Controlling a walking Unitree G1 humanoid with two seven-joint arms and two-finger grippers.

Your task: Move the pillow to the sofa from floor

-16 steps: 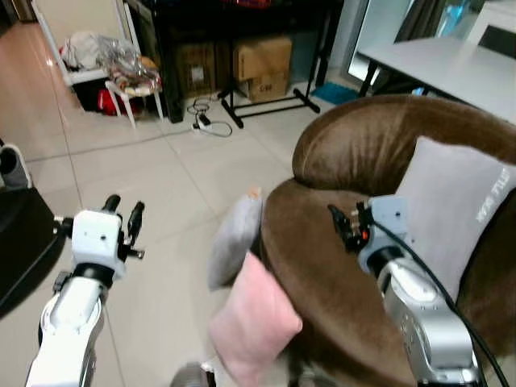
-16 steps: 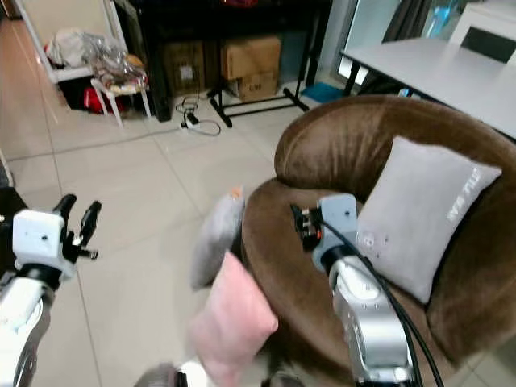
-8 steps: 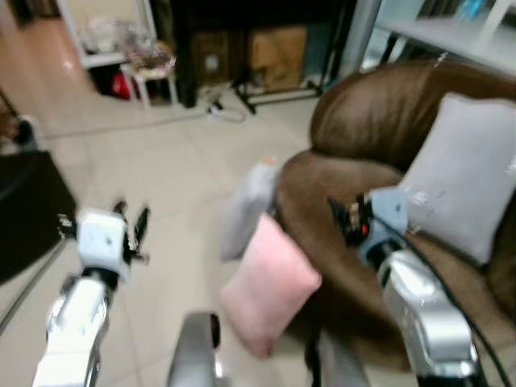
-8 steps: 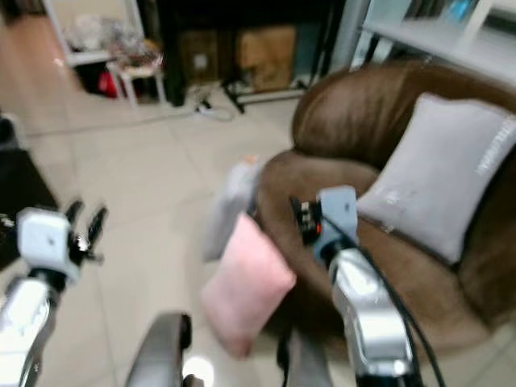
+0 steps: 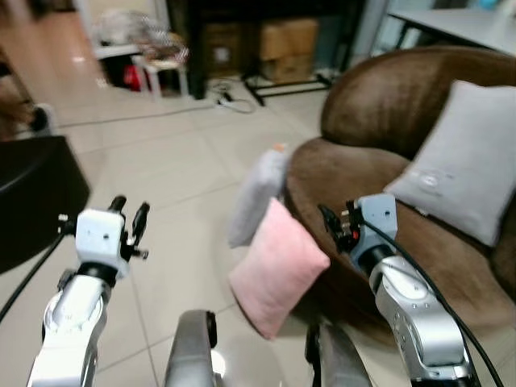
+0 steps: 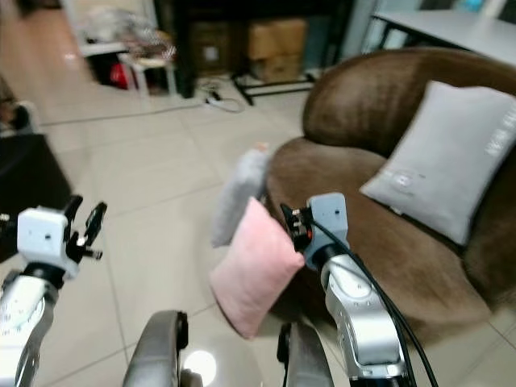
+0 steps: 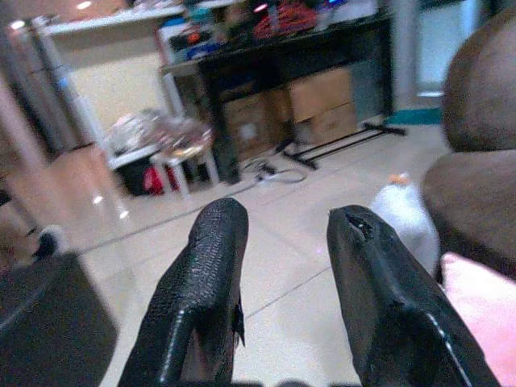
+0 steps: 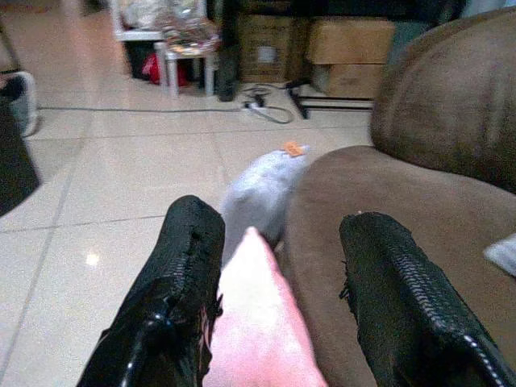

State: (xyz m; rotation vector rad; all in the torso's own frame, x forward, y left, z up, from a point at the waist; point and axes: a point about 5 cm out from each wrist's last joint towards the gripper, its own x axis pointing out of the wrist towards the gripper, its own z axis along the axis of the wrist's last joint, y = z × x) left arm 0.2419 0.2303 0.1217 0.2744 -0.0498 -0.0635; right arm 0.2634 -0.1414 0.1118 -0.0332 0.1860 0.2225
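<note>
Little can be read — the grey cushion on the sofa carries white lettering along its right edge and a small pale label near its lower corner, both too blurred to make out.

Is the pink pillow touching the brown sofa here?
Touching. In the left eye view the pink pillow leans against the front of the brown sofa, no gap between them.

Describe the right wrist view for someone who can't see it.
Two open black fingers frame a soft pink pillow leaning against a brown fabric sofa, with a grey pillow just beyond it on the beige tiled floor.
</note>
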